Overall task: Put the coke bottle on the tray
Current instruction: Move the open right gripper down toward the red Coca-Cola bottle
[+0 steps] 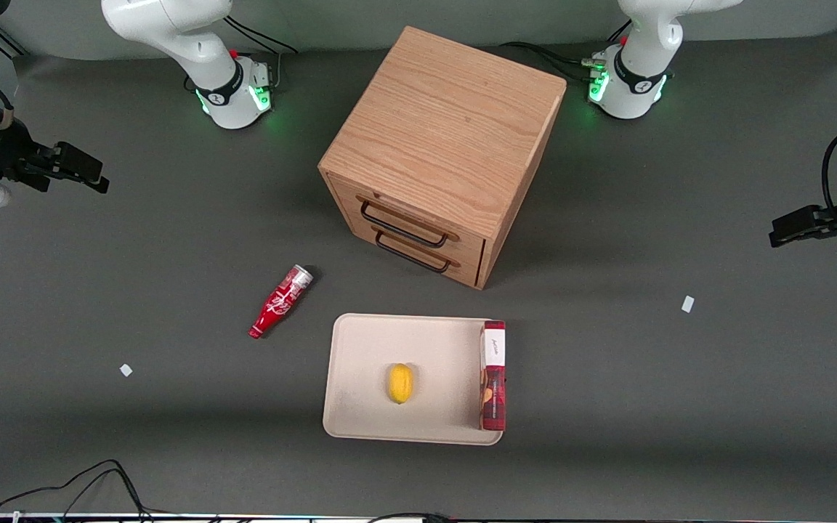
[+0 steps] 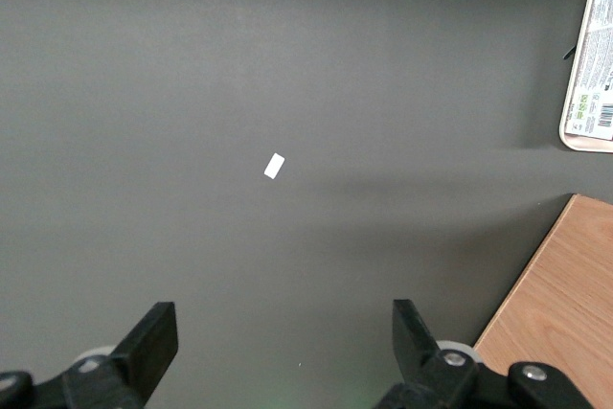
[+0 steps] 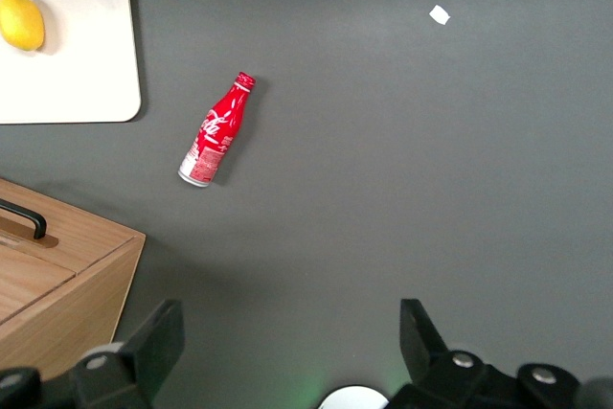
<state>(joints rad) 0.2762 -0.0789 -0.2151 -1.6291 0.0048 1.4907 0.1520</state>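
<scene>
The coke bottle [image 1: 280,301] lies on its side on the dark desk [image 1: 135,276], bare surface all round it, its silver base end pointing toward the wooden drawer cabinet [image 1: 444,149] and its red neck pointing toward the front camera. It sits beside the tray [image 1: 360,407], toward the working arm's end of the desk, close to one of the tray's corners but clearly apart from it.

The tray lies flat in front of the cabinet's two drawers, a little nearer the camera. On it rests a yellow lemon [image 1: 400,383], roughly in the middle, and a long red box with a white label [image 1: 492,375] lies along the tray's edge on the parked arm's side; whether the box is fully inside the rim I can't quite tell.

The end effector [image 1: 73,169] hangs well up and off to the working arm's end of the desk, far from the bottle and touching nothing. From the wrist camera its two dark fingers [image 3: 158,342] stand wide apart with only grey desk between them.

Two small white scraps lie on the desk, one [image 1: 126,370] near the bottle and one [image 1: 687,304] toward the parked arm's end.
</scene>
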